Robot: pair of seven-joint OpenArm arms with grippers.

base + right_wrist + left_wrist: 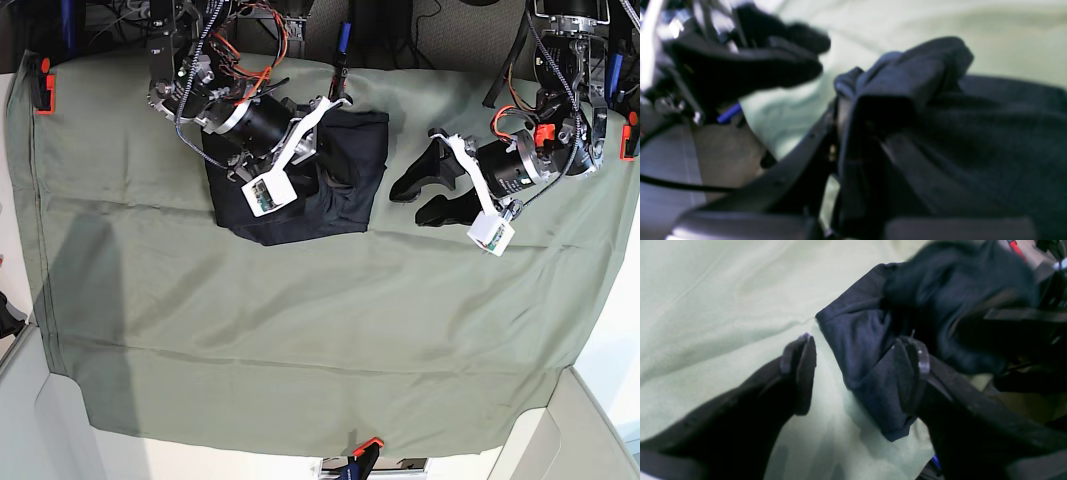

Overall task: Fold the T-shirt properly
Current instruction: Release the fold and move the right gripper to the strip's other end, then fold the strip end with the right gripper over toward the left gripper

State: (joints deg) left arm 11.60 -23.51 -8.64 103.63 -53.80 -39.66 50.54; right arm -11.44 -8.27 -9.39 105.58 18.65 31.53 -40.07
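Note:
The T-shirt (310, 185) is a dark charcoal bundle, roughly folded, lying on the far middle of the green sheet (300, 330). My right gripper (338, 108) is over its right half, shut on a bunch of its cloth. In the right wrist view that fabric (907, 93) drapes over the gripper (857, 126) and hides the fingertips. My left gripper (408, 205) stands open just right of the shirt. In the left wrist view a folded edge of the shirt (853, 340) shows between the spread fingers of the gripper (857, 373), ungripped.
The sheet covers most of the table and is pinned by orange clamps at the left (40, 85), right (630, 130) and near (365, 445) edges. Cables and arm bases crowd the far edge. Table corners show bare at the near left and right.

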